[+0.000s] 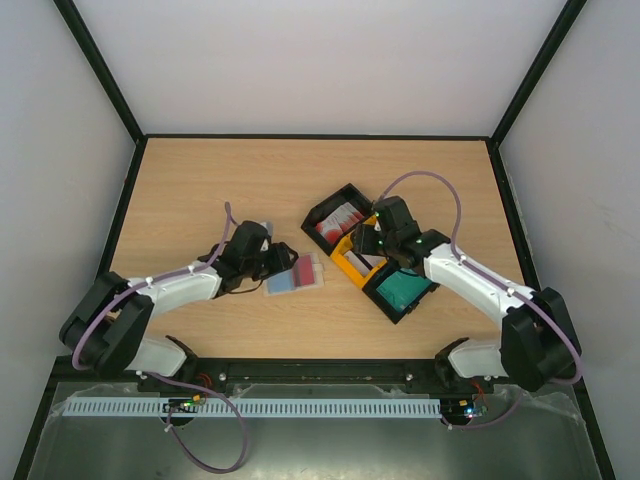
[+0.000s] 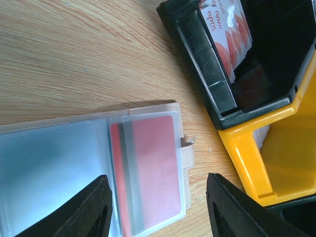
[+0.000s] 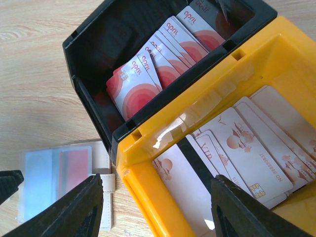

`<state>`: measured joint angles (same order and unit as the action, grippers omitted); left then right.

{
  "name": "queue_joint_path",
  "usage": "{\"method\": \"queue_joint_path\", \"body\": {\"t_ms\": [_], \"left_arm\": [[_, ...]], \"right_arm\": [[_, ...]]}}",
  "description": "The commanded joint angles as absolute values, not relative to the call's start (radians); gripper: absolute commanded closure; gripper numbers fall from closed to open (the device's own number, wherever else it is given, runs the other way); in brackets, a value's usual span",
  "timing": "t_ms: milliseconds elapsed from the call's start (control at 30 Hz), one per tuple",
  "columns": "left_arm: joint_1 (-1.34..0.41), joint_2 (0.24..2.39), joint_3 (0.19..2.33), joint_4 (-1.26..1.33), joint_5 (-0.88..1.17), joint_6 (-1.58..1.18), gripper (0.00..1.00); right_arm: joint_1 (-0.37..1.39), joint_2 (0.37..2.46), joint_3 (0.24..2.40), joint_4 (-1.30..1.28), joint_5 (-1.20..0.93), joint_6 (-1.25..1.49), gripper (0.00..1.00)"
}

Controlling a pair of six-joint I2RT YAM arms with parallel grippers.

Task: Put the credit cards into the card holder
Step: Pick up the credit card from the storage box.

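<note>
At frame centre in the top view, we see the holder point(image 1: 295, 275) lying open on the counter point(image 1: 200, 180). The left fingers point(image 1: 274, 258) are spread at its left side, holding nothing. The right fingers point(image 1: 376, 240) hang over the tray point(image 1: 325, 200), also spread and empty.

Left wrist view, lower centre: a red card point(image 2: 153, 173) sits in the holder's clear sleeve. We judge that a careless pinch could drag the holder or flip it shut.

Right wrist view: the cards stand tightly packed, so we risk lifting two or none. On the red-and-white cards point(image 3: 143, 89) we read "april", and on the whitish cards point(image 3: 237, 143) "VIP"; the number is large enough to read.
</note>
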<state>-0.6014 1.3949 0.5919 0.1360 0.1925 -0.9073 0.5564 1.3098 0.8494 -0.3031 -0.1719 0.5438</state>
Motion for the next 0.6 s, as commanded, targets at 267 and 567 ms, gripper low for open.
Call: {"method": "queue_joint_path", "body": {"t_ms": [267,567], "left_arm": [[-0.708,1.514,0.637,0.3,0.322,-0.914,0.42],[-0.759,1.684,0.727,0.412,0.344,-0.97,0.49]], "right_arm": [[0.555,1.389,0.859,-0.406,-0.126,0.498,0.49],[0.555,1.517,0.923,-0.427,-0.09,0.444,0.48]]}}
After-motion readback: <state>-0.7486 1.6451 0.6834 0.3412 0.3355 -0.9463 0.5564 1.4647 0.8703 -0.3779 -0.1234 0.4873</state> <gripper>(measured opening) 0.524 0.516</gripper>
